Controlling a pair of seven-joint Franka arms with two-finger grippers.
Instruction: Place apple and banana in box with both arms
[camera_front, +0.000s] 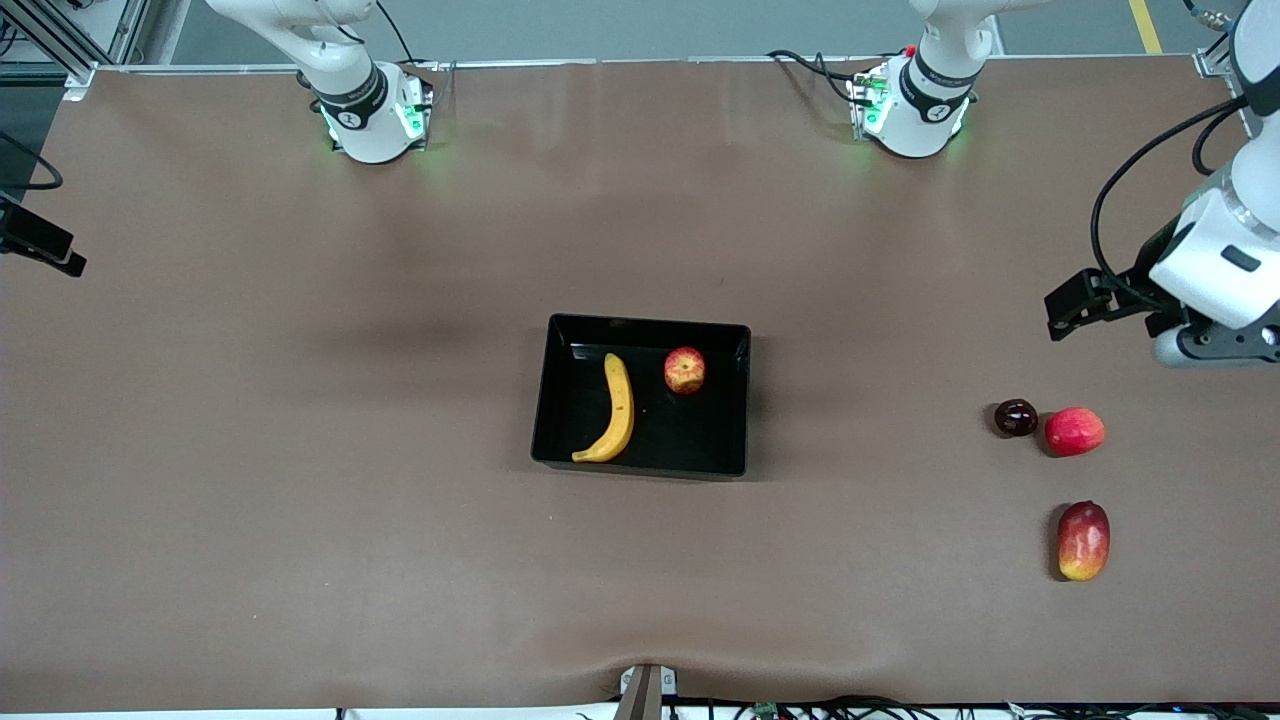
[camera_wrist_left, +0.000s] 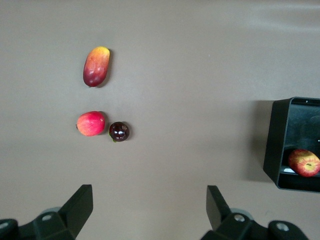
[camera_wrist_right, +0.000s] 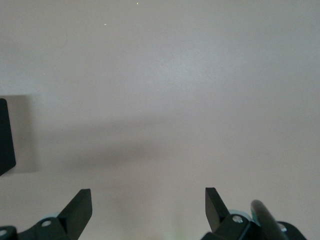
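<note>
The black box (camera_front: 742, 400) sits mid-table. The yellow banana (camera_front: 616, 410) lies in it, toward the right arm's end. The red-and-yellow apple (camera_front: 685, 370) lies in it beside the banana, toward the left arm's end. My left gripper (camera_wrist_left: 150, 196) is open and empty, up over bare table at the left arm's end; its hand shows in the front view (camera_front: 1205, 345). The left wrist view shows the box's end wall (camera_wrist_left: 278, 145) with the apple (camera_wrist_left: 304, 163) inside. My right gripper (camera_wrist_right: 148, 197) is open and empty over bare table, with a corner of the box (camera_wrist_right: 5, 135) in its view.
Three loose fruits lie at the left arm's end: a dark plum (camera_front: 1016, 417), a pinkish-red round fruit (camera_front: 1075, 431) beside it, and a red-yellow mango (camera_front: 1084, 540) nearer the front camera. They also show in the left wrist view: plum (camera_wrist_left: 119, 131), round fruit (camera_wrist_left: 91, 123), mango (camera_wrist_left: 96, 66).
</note>
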